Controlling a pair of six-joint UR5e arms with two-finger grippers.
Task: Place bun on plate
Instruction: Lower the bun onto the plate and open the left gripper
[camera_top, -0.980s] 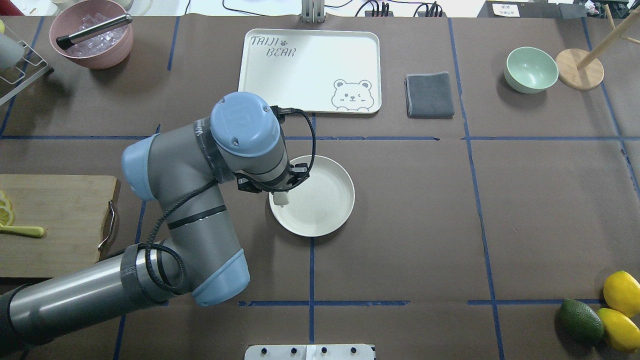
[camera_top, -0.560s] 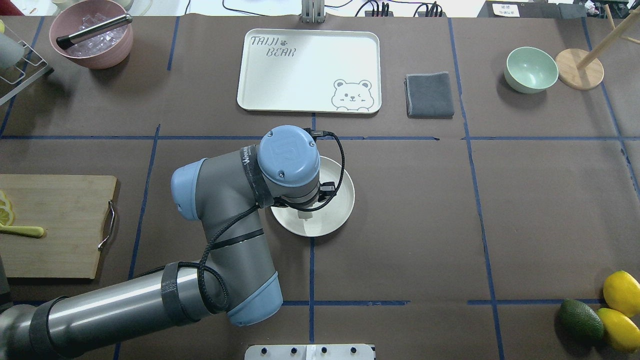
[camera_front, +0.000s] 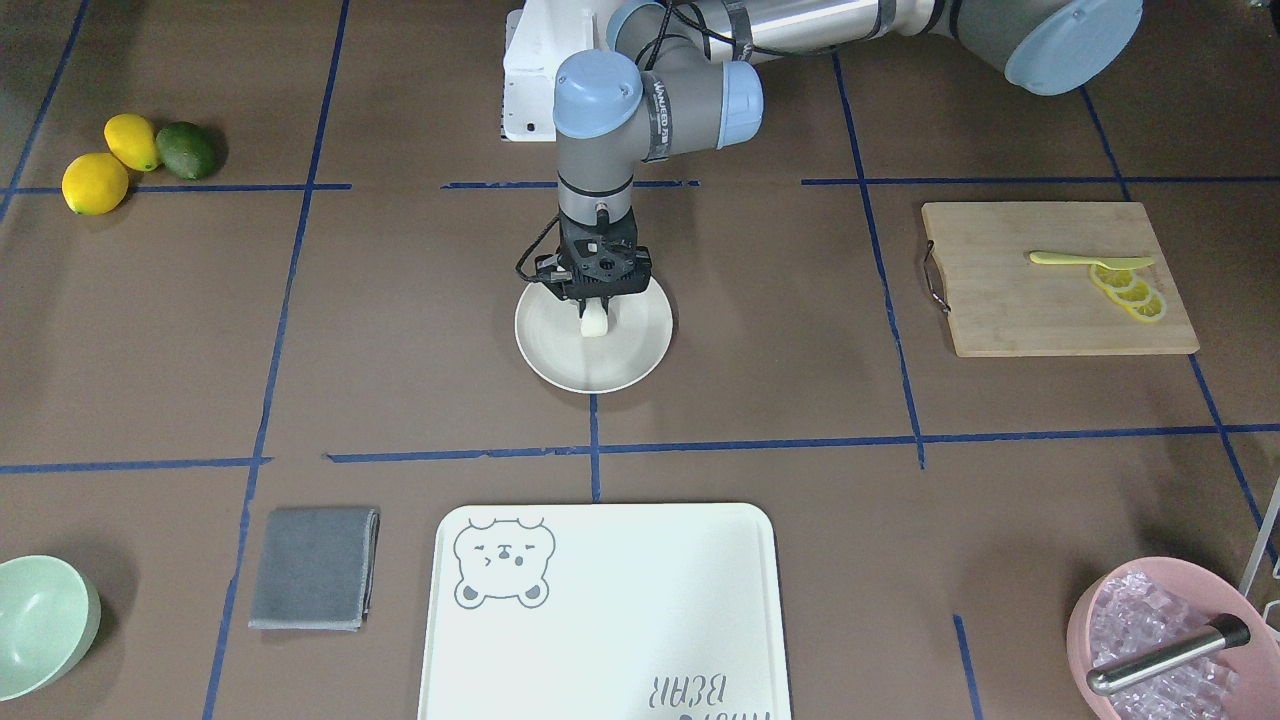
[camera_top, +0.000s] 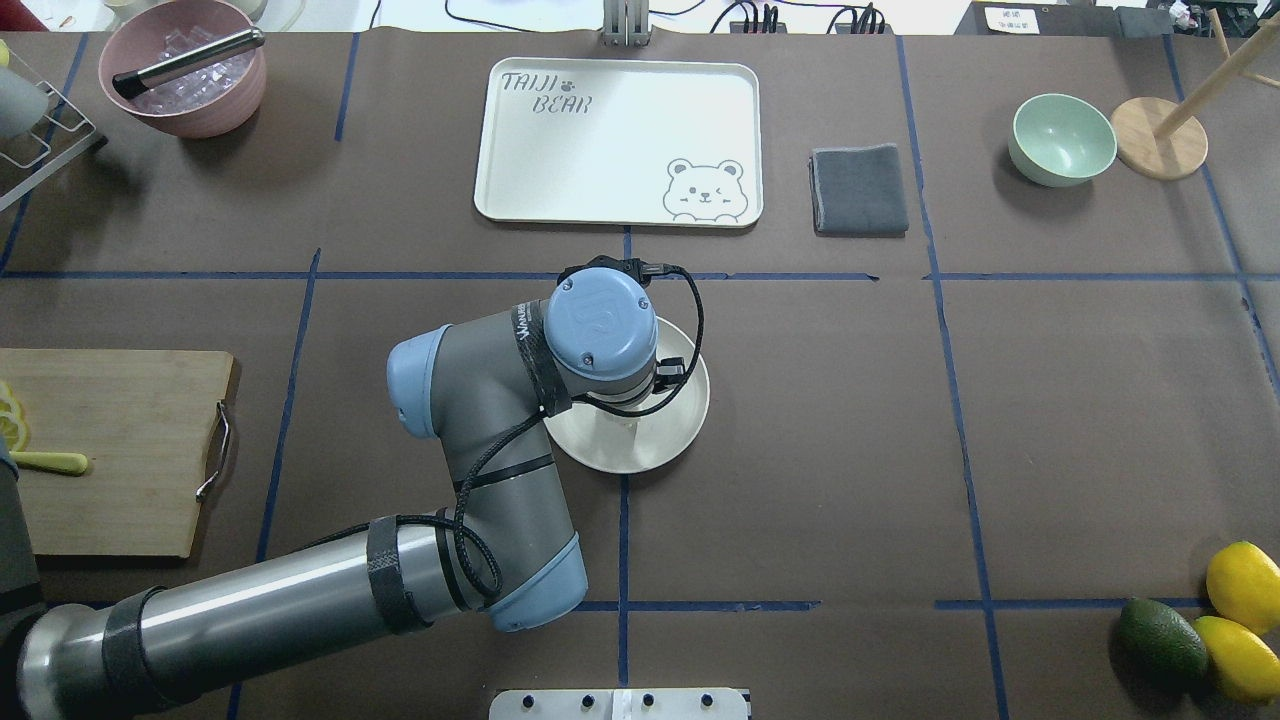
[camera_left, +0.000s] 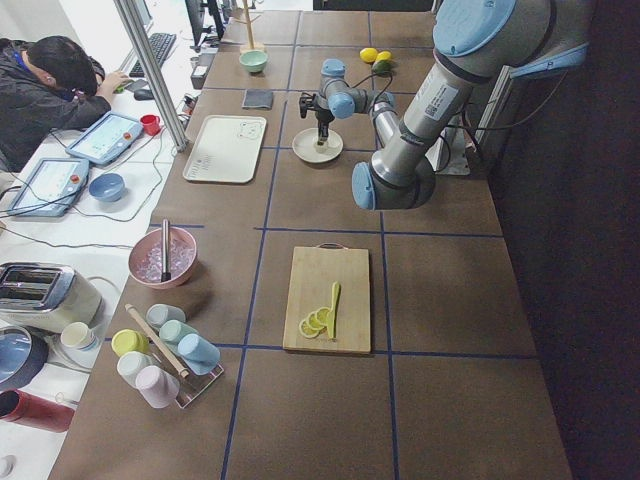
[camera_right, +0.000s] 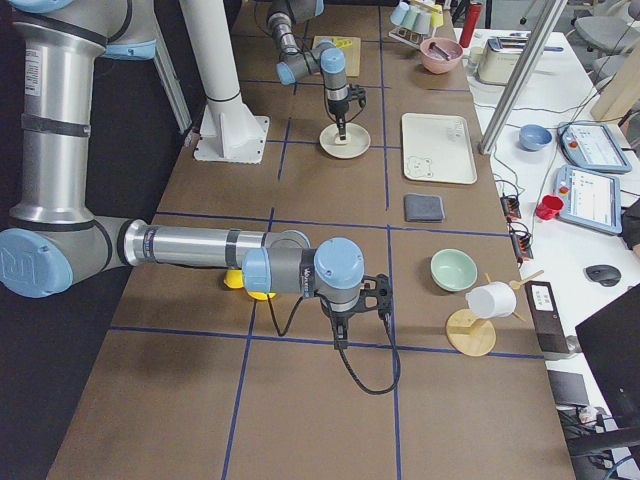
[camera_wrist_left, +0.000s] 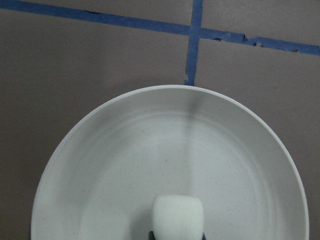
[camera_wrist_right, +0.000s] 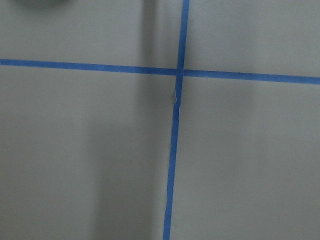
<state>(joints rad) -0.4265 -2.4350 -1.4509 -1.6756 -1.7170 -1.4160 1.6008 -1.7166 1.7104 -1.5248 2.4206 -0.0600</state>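
The small white bun (camera_front: 594, 322) hangs just over the middle of the round cream plate (camera_front: 560, 370), pinched between the fingers of my left gripper (camera_front: 594, 305), which points straight down. In the left wrist view the bun (camera_wrist_left: 177, 215) fills the bottom centre with the plate (camera_wrist_left: 100, 165) spread beneath it. I cannot tell whether the bun touches the plate. From overhead the wrist hides the gripper and only the plate (camera_top: 665, 440) shows. My right gripper (camera_right: 340, 338) hovers above bare table far from the plate. Whether it is open or shut I cannot tell.
A bear-print tray (camera_top: 620, 140), grey cloth (camera_top: 858, 190) and mint bowl (camera_top: 1060, 138) lie beyond the plate. A cutting board (camera_top: 100, 450) with lemon slices is at the left, a pink ice bowl (camera_top: 185, 70) at the far left, lemons and an avocado (camera_top: 1160, 640) near right.
My left arm has swung right, carrying the bun from the plate's left edge to over its middle. Nothing else on the table has moved.
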